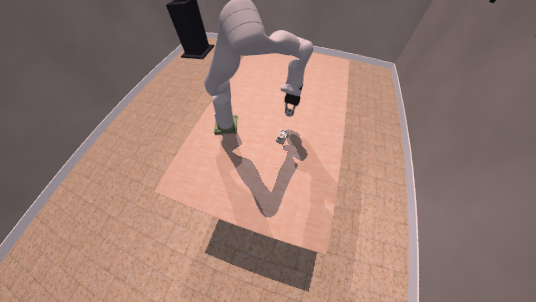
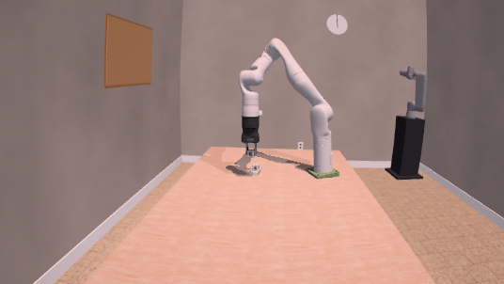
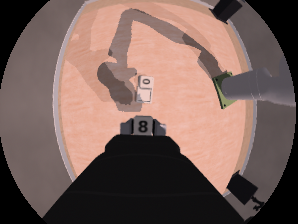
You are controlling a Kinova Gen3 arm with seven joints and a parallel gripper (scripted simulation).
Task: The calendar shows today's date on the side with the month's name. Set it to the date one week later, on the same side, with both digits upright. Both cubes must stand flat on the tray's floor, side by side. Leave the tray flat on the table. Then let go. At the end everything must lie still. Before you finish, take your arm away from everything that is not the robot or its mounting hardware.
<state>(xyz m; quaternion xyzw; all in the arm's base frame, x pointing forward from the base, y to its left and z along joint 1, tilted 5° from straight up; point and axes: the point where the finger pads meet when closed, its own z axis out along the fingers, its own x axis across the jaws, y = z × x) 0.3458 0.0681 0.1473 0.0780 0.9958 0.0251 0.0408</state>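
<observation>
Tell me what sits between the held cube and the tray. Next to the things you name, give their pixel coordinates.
Only air and bare tabletop (image 3: 175,112) show between the cube (image 3: 143,126) and tray (image 3: 144,95) in the wrist view.

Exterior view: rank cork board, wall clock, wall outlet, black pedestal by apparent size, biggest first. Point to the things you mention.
1. Cork board (image 2: 128,52)
2. Black pedestal (image 2: 408,147)
3. Wall clock (image 2: 331,24)
4. Wall outlet (image 2: 300,146)

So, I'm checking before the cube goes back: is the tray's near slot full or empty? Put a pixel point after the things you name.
Empty: in the wrist view, the tray (image 3: 144,102) shows a bare square beside the 0 cube (image 3: 146,82).
</observation>
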